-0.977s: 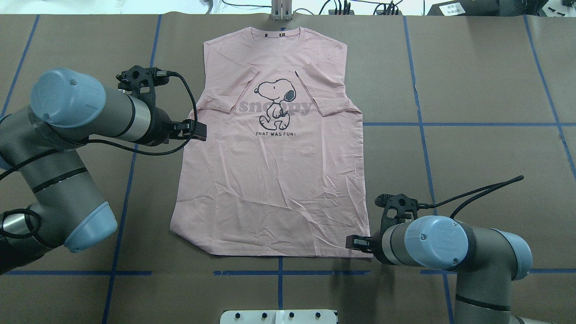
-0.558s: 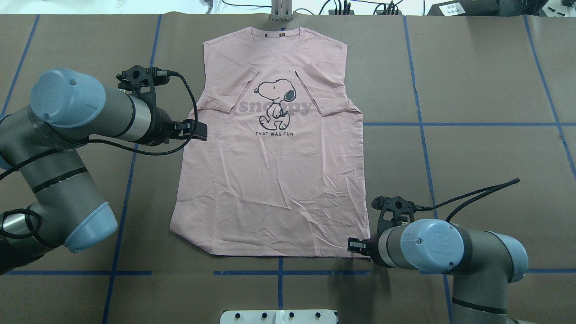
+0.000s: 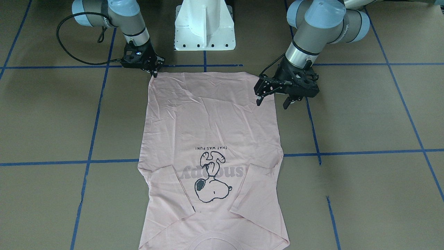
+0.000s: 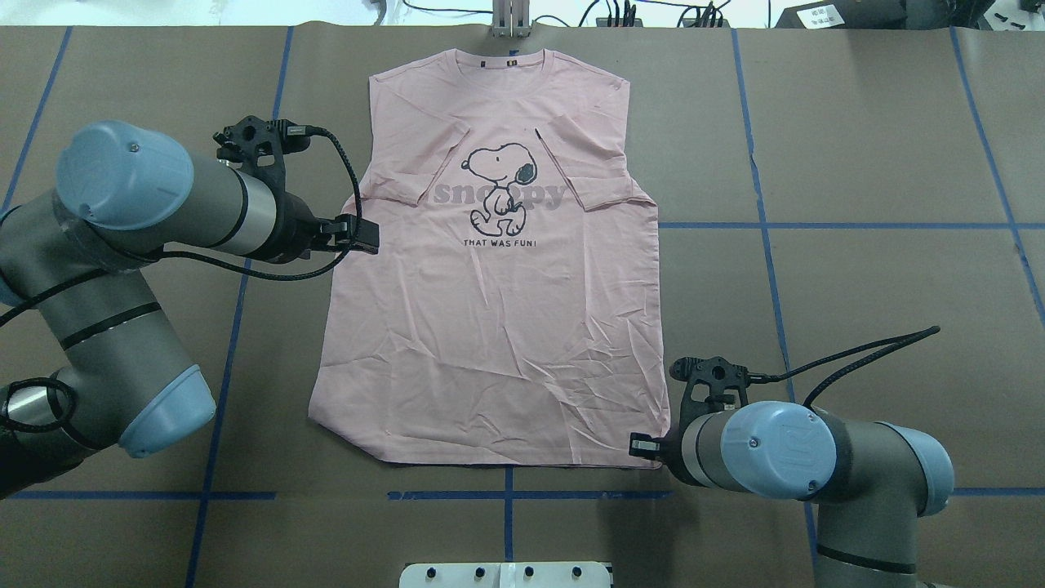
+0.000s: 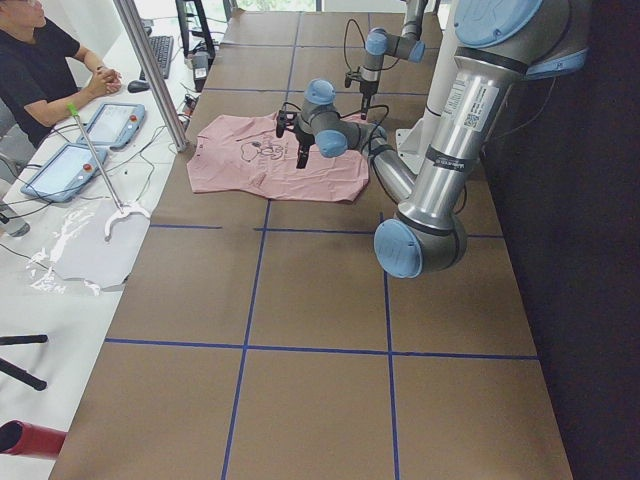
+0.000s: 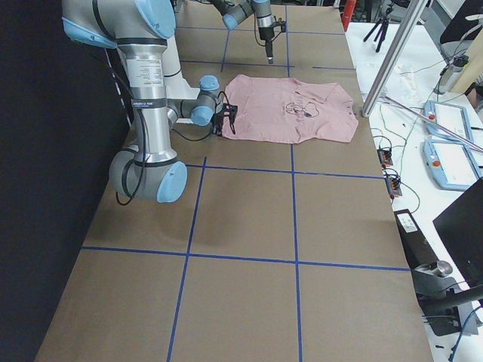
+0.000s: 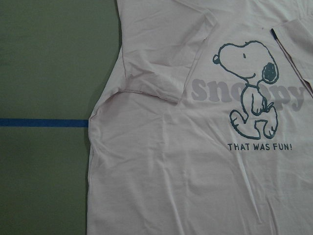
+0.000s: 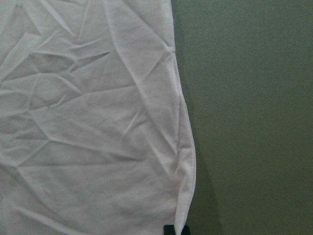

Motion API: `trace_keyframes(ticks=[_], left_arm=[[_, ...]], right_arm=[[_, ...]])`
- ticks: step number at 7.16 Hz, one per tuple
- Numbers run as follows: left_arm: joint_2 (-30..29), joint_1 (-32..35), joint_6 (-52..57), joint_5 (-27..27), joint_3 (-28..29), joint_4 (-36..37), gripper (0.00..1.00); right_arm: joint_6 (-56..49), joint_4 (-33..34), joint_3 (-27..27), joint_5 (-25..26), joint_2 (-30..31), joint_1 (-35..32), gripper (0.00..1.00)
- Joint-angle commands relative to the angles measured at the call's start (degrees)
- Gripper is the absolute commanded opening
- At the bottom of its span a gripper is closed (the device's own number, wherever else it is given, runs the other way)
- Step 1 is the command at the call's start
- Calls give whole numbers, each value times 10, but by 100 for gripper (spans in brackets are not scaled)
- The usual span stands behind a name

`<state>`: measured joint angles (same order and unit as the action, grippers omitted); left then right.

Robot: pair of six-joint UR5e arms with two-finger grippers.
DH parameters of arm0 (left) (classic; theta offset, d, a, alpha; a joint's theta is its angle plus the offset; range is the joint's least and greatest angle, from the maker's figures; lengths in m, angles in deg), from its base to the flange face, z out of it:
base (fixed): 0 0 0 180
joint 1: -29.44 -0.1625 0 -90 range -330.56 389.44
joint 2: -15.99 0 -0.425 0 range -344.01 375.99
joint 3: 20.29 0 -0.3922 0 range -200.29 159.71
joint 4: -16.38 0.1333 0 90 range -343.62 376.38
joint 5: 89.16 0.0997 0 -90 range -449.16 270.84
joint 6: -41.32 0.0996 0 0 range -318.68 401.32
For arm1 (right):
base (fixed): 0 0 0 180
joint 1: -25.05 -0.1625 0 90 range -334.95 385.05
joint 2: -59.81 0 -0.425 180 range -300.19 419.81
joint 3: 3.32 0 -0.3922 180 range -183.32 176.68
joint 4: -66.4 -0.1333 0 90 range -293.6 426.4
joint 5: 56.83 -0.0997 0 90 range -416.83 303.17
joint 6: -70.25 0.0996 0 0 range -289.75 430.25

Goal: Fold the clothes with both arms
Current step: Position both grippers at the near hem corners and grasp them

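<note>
The pale pink T-shirt (image 4: 490,343) lies flat on the brown table, print up, collar at the far edge, both sleeves folded inward; it also shows in the front view (image 3: 208,125). My left gripper (image 4: 365,235) hovers above the shirt's left edge below the sleeve, its fingers spread open and empty (image 3: 272,102). The left wrist view shows the folded sleeve and dog print (image 7: 244,93). My right gripper (image 4: 641,447) is down at the near right hem corner (image 3: 154,73), its fingers together there. Two black fingertips show at the cloth's corner.
The white pedestal base (image 3: 204,27) stands at the near edge behind the hem. A metal bracket (image 4: 510,20) sits past the collar. Blue tape lines (image 4: 767,225) grid the table. An operator (image 5: 40,60) with tablets and a slanted pole (image 5: 150,70) are beyond the far edge.
My right arm has barely moved, but its gripper has closed on the hem corner. The left gripper has barely moved. The shirt lies as before.
</note>
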<state>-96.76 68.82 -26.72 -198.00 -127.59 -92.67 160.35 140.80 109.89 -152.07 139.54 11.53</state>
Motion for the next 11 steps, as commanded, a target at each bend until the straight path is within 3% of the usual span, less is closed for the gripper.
trace_keyframes(ticks=[1,2,3,5,7,11], left_arm=[[8,-3,-54,-5,-3,2,100],[25,-19,-138,-2,-19,6,100],[53,-87,-259,9,-43,7,100],[34,-196,-365,113,-59,126,97],[46,-219,-423,124,-64,140,96],[87,-220,-424,137,-56,140,89]], right_arm=[[2,0,14,15,-14,-4,0],[2,0,16,15,-25,-12,0],[2,0,25,16,-26,-16,0],[2,-1,41,18,-25,-20,0],[2,-2,39,16,-25,-20,0],[0,-3,37,13,-25,-27,0]])
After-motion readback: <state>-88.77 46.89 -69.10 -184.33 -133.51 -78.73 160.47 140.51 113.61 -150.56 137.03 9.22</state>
